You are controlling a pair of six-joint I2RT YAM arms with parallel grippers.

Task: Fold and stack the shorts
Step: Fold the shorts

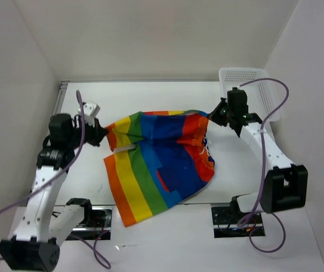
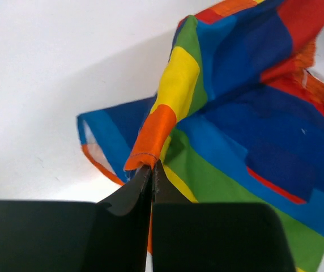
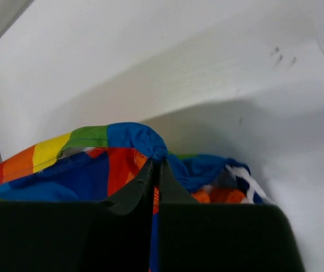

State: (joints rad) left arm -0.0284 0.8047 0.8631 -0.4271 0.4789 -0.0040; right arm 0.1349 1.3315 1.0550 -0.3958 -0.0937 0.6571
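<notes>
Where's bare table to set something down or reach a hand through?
Bare table runs along the back wall, beyond the shorts. Another patch lies between shorts and left arm. It is crowded at far right, with the basket and right arm.

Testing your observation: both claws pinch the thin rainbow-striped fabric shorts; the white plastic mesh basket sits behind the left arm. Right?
No. The top view shows the white mesh basket behind the right arm; left claw and right claw pinch the shorts.

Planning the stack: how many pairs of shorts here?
1: rainbow-striped thin fabric shorts mid-table, pinched by left gripper and right gripper; others may hide in the white mesh basket.
</notes>
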